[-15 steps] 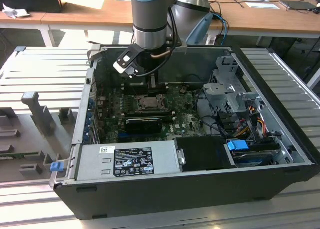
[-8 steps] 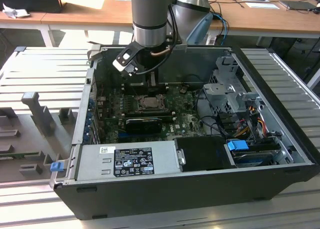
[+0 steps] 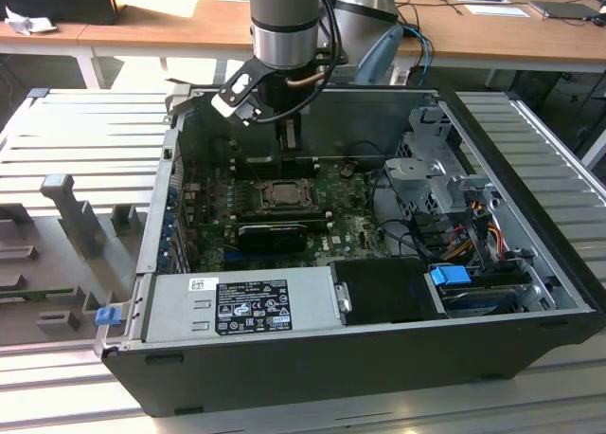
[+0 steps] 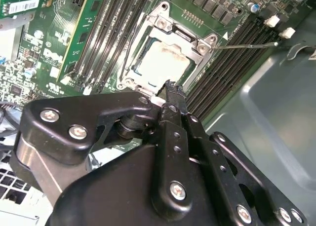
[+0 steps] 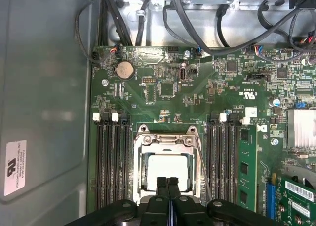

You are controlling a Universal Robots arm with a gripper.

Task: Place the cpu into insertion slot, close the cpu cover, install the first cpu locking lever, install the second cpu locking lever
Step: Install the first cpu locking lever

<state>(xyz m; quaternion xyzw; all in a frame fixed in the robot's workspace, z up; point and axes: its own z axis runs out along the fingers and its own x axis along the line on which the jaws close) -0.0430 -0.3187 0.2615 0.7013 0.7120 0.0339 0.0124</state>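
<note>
In the exterior view the arm (image 3: 284, 27) drops from the upper centre of the frame into an open computer case (image 3: 530, 292). The gripper (image 3: 289, 140) hangs just above the insertion slot (image 3: 258, 199) at mid-frame, and a power supply (image 3: 246, 306) spans the lower foreground.

The first wrist view looks straight down. The cpu (image 5: 168, 168), a pale square, lies seated under the cpu cover (image 5: 165, 135), between rows of memory slots (image 5: 111, 162). The fingers (image 5: 161, 186) are pressed together, empty, over the cover's edge.

In the second wrist view the black linkage (image 4: 123, 186) hides part of the socket, and a thin wire lever (image 4: 247, 45) juts out from its corner
</note>
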